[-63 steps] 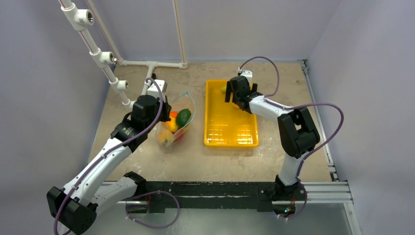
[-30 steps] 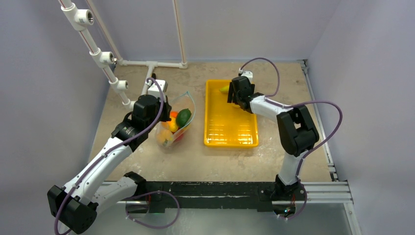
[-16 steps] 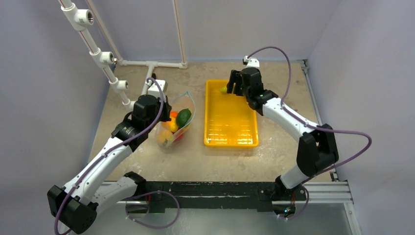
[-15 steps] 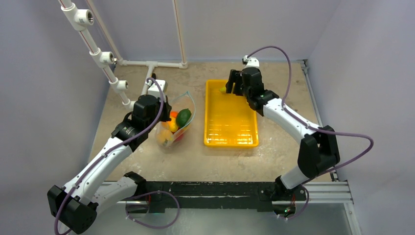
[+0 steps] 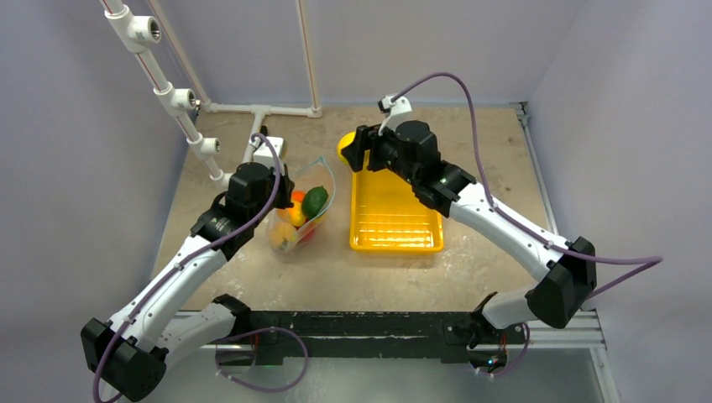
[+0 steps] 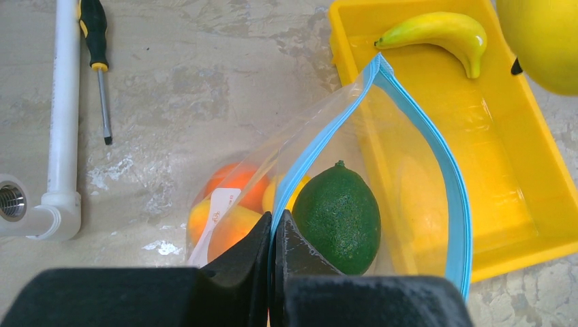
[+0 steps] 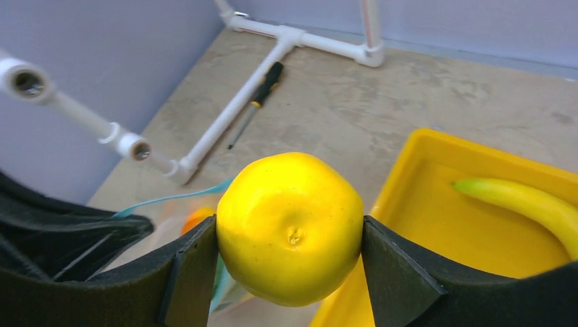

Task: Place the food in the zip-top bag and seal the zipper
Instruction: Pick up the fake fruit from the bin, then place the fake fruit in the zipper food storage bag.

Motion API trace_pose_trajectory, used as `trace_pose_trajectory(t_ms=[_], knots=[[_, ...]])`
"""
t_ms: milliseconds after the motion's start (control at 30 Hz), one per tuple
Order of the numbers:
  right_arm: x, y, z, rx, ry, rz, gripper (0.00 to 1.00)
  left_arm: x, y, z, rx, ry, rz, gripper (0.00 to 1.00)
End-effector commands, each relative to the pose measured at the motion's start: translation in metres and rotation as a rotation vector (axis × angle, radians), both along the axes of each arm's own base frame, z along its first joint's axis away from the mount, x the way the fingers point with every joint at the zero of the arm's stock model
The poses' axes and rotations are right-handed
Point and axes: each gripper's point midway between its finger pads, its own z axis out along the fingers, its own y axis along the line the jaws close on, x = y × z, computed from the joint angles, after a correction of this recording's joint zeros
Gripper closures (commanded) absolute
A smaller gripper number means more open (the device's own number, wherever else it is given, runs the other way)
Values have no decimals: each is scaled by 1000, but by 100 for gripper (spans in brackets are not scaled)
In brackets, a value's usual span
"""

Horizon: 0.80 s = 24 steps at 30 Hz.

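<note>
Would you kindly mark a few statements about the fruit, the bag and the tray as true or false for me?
1. The right fingers hold a round yellow fruit. True.
2. The banana is inside the bag. False: it lies in the yellow tray.
3. The bag's blue strip is pressed shut along its whole length. False: the mouth gapes open, and the left fingers pinch one edge of it.
4. A dark green fruit sits inside the bag. True.
</note>
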Motion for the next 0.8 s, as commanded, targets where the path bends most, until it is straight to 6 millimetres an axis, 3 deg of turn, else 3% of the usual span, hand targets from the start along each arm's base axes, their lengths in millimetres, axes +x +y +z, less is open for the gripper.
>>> trace_pose_trajectory(t_ms=[0, 167, 300, 767], knots=[[-23, 27, 50, 67, -102, 111, 68, 3, 4, 14, -17, -50, 16, 100], [-47, 58, 60, 82, -131, 210, 68, 2, 5, 17, -18, -58, 19, 100], [-63, 82, 54, 64, -127, 279, 68, 1, 6, 18, -19, -62, 21, 100], [-75, 127, -5, -27, -51, 347, 68, 0, 6, 22, -22, -75, 19, 100]])
